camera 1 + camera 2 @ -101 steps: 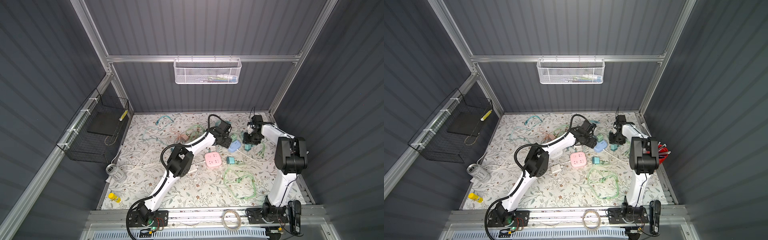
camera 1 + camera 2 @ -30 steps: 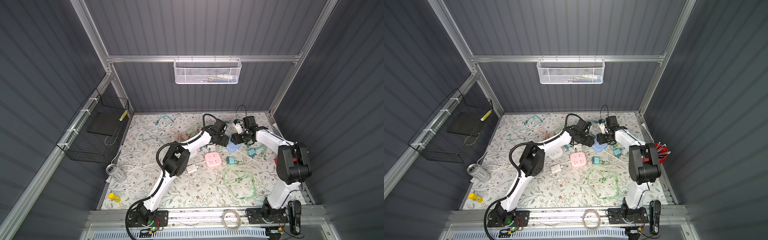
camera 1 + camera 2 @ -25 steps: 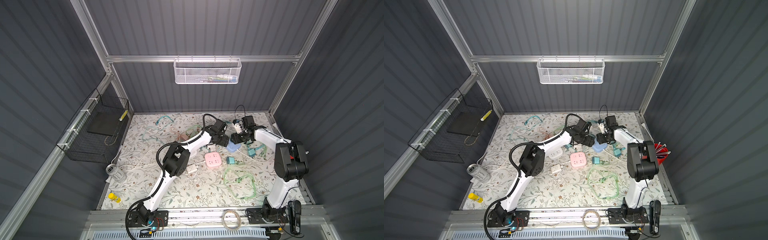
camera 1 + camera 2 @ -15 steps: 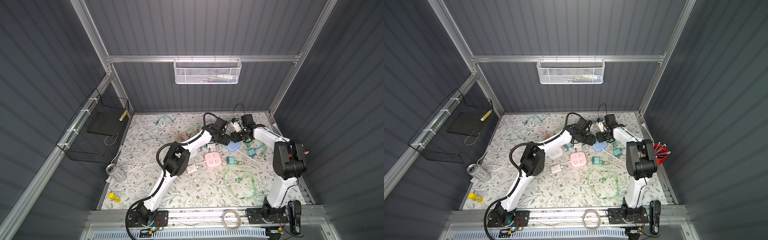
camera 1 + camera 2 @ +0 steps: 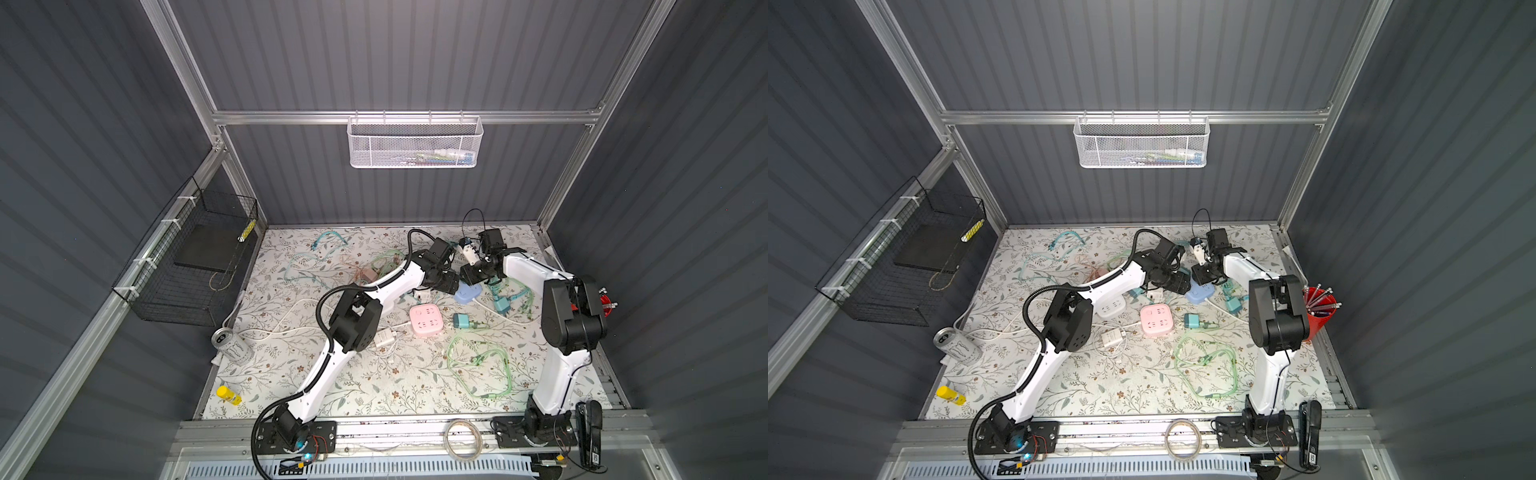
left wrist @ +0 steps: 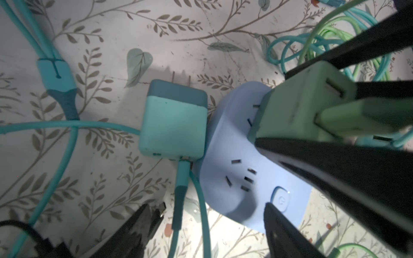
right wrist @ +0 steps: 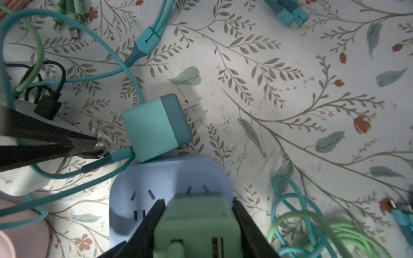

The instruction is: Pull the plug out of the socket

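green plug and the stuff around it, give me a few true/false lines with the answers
1. The right jaws sit on both sides of the green plug. True.
2. The green plug is out of the blue socket. False: it sits in the socket.
3. The teal charger is plugged into the blue socket. False: it lies on the cloth beside the socket, prongs bare.
4. The can stands upright. True.
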Tool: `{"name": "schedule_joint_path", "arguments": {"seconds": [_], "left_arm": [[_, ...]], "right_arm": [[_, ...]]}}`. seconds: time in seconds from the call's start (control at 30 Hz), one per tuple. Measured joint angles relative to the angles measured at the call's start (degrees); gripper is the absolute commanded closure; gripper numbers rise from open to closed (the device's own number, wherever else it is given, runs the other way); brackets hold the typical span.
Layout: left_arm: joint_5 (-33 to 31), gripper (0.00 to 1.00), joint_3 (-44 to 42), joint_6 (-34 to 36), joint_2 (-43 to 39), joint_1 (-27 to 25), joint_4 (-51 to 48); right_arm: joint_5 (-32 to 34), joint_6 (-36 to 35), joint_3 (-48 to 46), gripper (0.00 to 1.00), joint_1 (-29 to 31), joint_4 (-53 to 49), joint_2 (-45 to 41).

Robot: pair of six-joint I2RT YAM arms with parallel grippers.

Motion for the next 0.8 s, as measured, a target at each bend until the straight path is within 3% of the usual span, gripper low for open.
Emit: {"name": "schedule_joint_path", "arguments": {"seconds": [0.8], "left_arm": [[0.0,0.24,5.8,-4.2,4.1,0.4,-1.3]], "right_arm": [[0.1,-0.2,-5.4,0.73,0.6,3.9,-3.5]]}}
